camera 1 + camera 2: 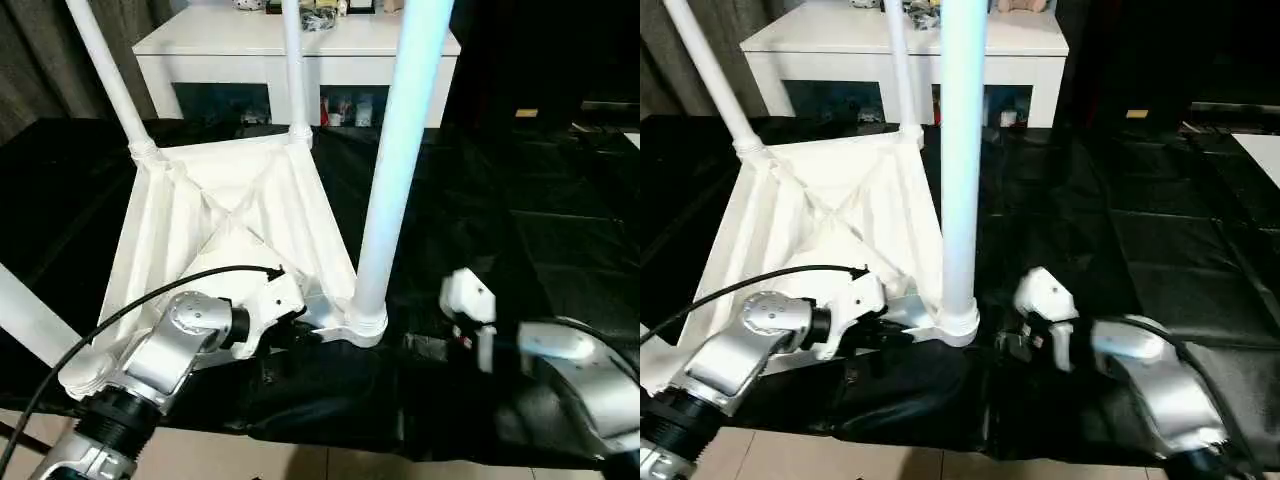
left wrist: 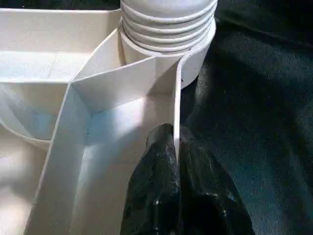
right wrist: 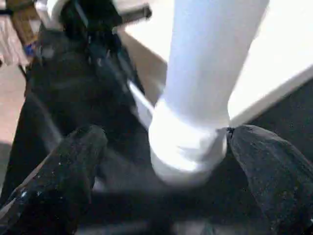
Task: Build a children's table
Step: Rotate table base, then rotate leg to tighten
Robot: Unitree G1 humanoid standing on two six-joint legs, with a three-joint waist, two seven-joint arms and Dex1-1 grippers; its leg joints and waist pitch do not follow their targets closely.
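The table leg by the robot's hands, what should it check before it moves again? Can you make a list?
1. Left gripper pinching the tabletop rim: ok, its fingers are shut on the thin wall beside the socket.
2. Right gripper ready for the near leg: ok, fingers wide open on either side of it, not squeezing.
3. Near leg standing straight in its corner socket: ok.
4. Near leg screwed fully down: cannot tell; thread rings show above the socket.
5. Two far legs standing in their sockets: ok.
6. Black cloth lying flat under the tabletop: not ok, it is bunched at the front edge.
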